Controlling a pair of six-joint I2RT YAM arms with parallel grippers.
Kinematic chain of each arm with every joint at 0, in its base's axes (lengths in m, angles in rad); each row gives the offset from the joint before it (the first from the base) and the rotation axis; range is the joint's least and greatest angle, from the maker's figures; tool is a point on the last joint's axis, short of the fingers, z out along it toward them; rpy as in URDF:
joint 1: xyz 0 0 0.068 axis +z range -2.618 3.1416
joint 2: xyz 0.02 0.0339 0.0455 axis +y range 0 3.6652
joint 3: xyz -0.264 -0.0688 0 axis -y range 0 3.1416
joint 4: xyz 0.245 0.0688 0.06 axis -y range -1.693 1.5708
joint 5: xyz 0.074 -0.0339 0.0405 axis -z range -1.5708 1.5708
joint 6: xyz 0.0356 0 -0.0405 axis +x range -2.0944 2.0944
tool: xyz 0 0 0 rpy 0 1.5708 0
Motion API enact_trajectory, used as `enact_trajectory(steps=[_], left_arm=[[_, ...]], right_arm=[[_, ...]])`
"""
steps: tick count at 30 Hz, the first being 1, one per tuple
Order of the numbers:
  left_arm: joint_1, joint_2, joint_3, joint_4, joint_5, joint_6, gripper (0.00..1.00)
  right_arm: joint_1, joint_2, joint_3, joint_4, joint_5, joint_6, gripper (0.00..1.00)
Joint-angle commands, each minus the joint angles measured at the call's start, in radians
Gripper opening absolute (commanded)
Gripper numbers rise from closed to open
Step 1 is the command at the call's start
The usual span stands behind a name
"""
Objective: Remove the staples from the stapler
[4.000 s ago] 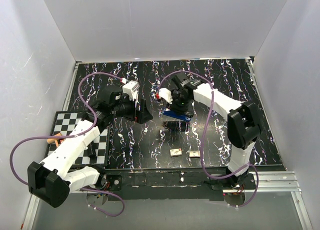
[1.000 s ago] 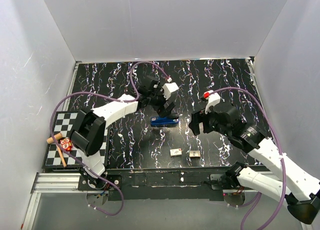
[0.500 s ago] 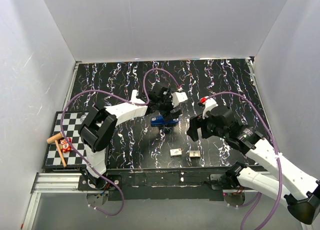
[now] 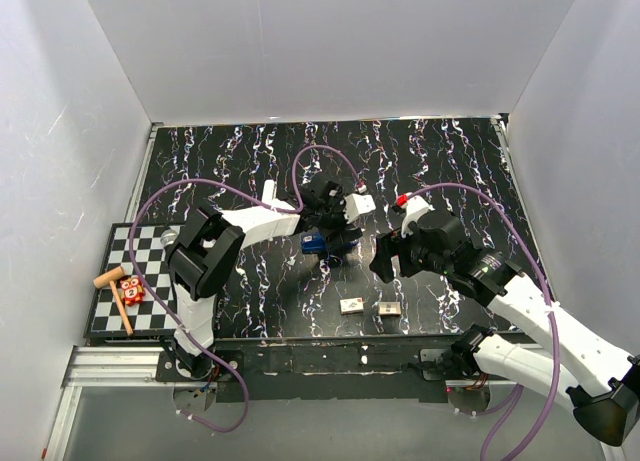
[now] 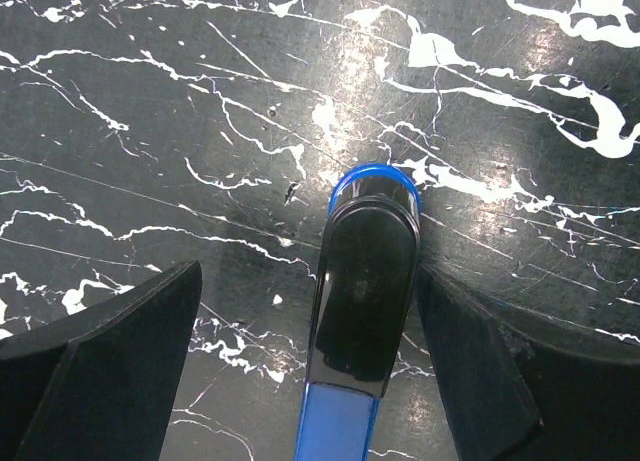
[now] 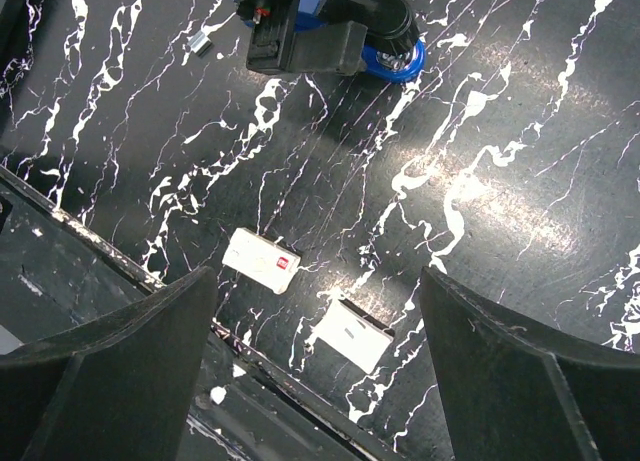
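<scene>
At the far left a checkered board (image 4: 150, 266) lies on the counter (image 4: 450, 171) beside the left wall, with a wooden mallet (image 4: 116, 284) on its near left corner. Something small and red sits beside the mallet, too small to make out.

The left arm (image 4: 255, 219) rises from its base, folds at the elbow and stretches right to mid-counter. There the left gripper (image 5: 308, 276) points down over the blue stapler (image 5: 365, 281), jaws wide and straddling its black-topped end. The right finger is just beside the stapler and the left one is well apart from it. From overhead the gripper hides most of the stapler, leaving only a blue end showing on its left side. The wrist view cuts off its other end.

Near the front edge lie two small staple boxes: one with a red label (image 6: 262, 262), one plain (image 6: 350, 333). They sit apart, with bare counter around them.

The right arm (image 4: 540, 311) leans in from the near right corner, and the right gripper (image 6: 315, 281) hangs over open counter right of the stapler and beyond the boxes — jaws wide, holding nothing. A small silvery piece (image 6: 203, 43) lies near the stapler; I cannot tell what it is.
</scene>
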Motion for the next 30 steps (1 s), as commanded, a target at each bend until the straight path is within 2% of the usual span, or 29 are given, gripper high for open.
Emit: enact_trajectory(steps=[1,16,17,19,23,24,30], left_arm=[[-0.005,-0.009,0.007,0.007,0.022,0.007,0.86],[-0.005,-0.032,0.016,-0.013,0.005,0.001,0.59],[-0.005,-0.032,0.018,-0.016,0.006,0.001,0.56],[-0.005,-0.031,0.024,-0.022,0.006,-0.001,0.43],[-0.008,-0.042,0.03,-0.03,0.009,-0.007,0.14],[-0.007,-0.045,0.033,-0.035,0.009,-0.005,0.02],[-0.008,-0.114,0.038,-0.058,0.028,-0.041,0.0]], right_arm=[[0.002,-0.003,-0.007,0.044,-0.011,0.005,0.89],[0.002,0.003,-0.012,0.043,-0.057,0.008,0.88],[0.0,0.003,-0.01,0.044,-0.06,0.006,0.88],[0.002,0.002,-0.01,0.041,-0.06,0.006,0.88],[0.002,0.002,-0.009,0.033,-0.054,0.006,0.88],[0.002,0.0,-0.007,0.032,-0.052,0.008,0.88],[0.002,-0.008,0.007,0.021,-0.038,0.005,0.87]])
